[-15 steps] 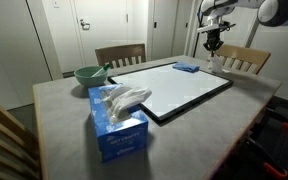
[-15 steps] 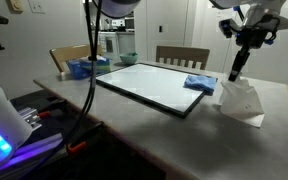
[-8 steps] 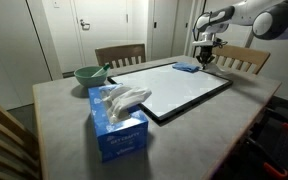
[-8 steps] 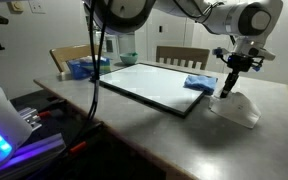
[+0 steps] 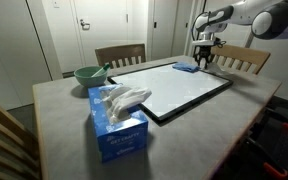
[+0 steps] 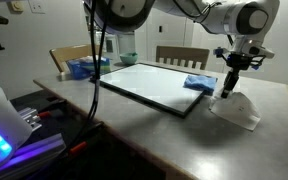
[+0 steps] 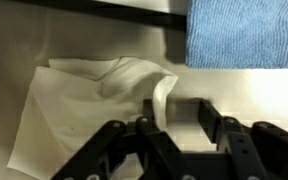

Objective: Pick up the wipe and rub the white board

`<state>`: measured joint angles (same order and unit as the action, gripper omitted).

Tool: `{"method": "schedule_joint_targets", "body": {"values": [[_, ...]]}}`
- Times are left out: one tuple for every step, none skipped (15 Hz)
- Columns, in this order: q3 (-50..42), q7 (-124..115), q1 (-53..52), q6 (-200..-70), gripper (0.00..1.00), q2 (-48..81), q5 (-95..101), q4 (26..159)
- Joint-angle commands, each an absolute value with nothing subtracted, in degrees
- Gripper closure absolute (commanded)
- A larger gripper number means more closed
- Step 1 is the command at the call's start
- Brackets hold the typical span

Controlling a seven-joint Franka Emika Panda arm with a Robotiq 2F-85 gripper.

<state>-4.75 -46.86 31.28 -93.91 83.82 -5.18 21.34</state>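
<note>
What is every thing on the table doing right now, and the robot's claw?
wipe: crumpled, lying on the table beside the board.
gripper: open, low over the wipe, a fold between its jaws.
board: flat on the table.
cloth: folded, on the board's corner.
tissue box: upright, tissue poking out.
bowl: upright.

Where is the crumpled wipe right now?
In an exterior view the wipe lies on the table beside the white board, near the blue cloth, under the hand.

No legible text or labels
</note>
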Motion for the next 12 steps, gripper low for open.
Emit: {"method": "schedule_joint_targets", "body": {"values": [[-5.5,-43.3,29.2,-93.9,0.16,82.2,-4.1,22.1],[-5.5,-42.8,28.6,-93.3,0.08,81.7,-4.0,22.0],[-5.5,-42.3,27.9,-92.2,0.03,80.9,-3.9,22.1],[-5.4,-41.9,27.3,-90.6,0.00,79.8,-3.9,22.5],[-5.5,-42.2,26.6,-89.3,0.00,79.0,-3.8,22.6],[-5.6,-42.9,25.9,-87.3,0.00,77.9,-3.7,22.8],[-5.8,-43.5,25.3,-85.6,0.00,76.9,-3.5,22.9],[-6.0,-44.2,24.6,-83.7,0.00,75.8,-3.3,22.9],[-5.9,-44.1,24.0,-82.3,0.00,74.8,-3.3,22.7],[-5.2,-43.0,23.8,-80.5,0.00,73.7,-4.0,22.7],[-3.9,-40.5,23.7,-79.4,0.00,72.7,-5.1,22.5],[-2.6,-38.6,23.7,-77.9,0.00,71.5,-6.3,22.4]]}}
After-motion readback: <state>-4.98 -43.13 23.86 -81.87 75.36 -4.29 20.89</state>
